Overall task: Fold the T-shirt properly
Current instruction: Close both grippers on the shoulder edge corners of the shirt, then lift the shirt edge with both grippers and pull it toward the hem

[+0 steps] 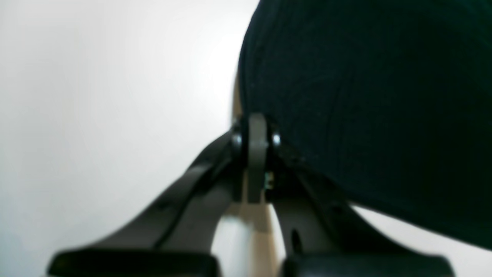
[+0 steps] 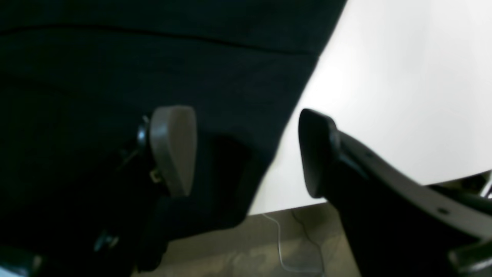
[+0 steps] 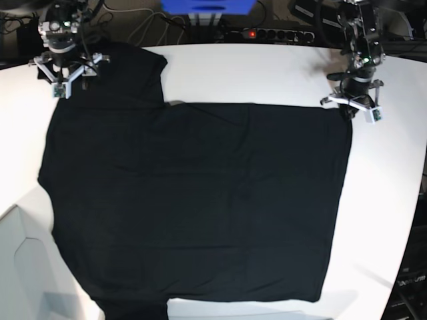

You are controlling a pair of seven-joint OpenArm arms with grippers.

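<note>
The black T-shirt [image 3: 200,200] lies spread flat on the white table [image 3: 267,73], with no print or label showing. One sleeve [image 3: 130,73] points to the far left corner. My left gripper [image 3: 354,101] is at the shirt's far right corner. In the left wrist view its fingers [image 1: 256,132] are closed together, with black cloth [image 1: 365,107] bunched against them. My right gripper [image 3: 67,72] is at the far left by the sleeve. In the right wrist view it [image 2: 246,150] is open, one pad [image 2: 173,150] over the cloth [image 2: 153,57] and the other finger [image 2: 315,154] over bare table.
A blue box [image 3: 207,7], a power strip [image 3: 273,33] and cables lie behind the table's far edge. The table's edge and the floor with a cable [image 2: 280,246] show just under my right gripper. A pale grey-blue, panelled thing is at the table's left front corner.
</note>
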